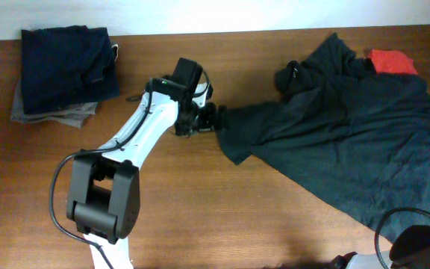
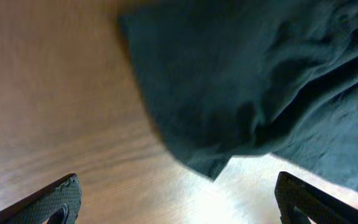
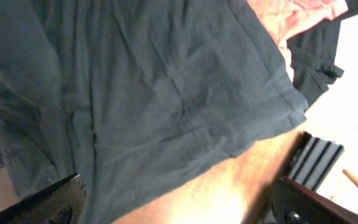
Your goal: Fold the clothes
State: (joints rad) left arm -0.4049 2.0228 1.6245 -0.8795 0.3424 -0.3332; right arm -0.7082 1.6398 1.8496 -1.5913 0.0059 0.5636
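The dark T-shirt lies spread over the right half of the table, bunched toward the far side and flatter toward the near right, where it runs out of view. Its long axis goes roughly left to right, slanting nearer as it goes right. Its left end is a blunt edge facing my left gripper, with a pointed corner that aims toward the near side. That gripper sits just left of the edge with its jaws wide apart and nothing between them. In the left wrist view the corner's tip lies on the wood just ahead of the gap between my fingers, and as far as I can tell they are not touching it. My right gripper is likewise spread wide and empty, hovering over the shirt's right part near a hem and the table edge. A red shirt peeks out from under the dark one at the far right. My left arm is the nearer one to this corner, so I judge the next move to be a short advance rightward to pinch it. A folded stack sits well apart at the far left.
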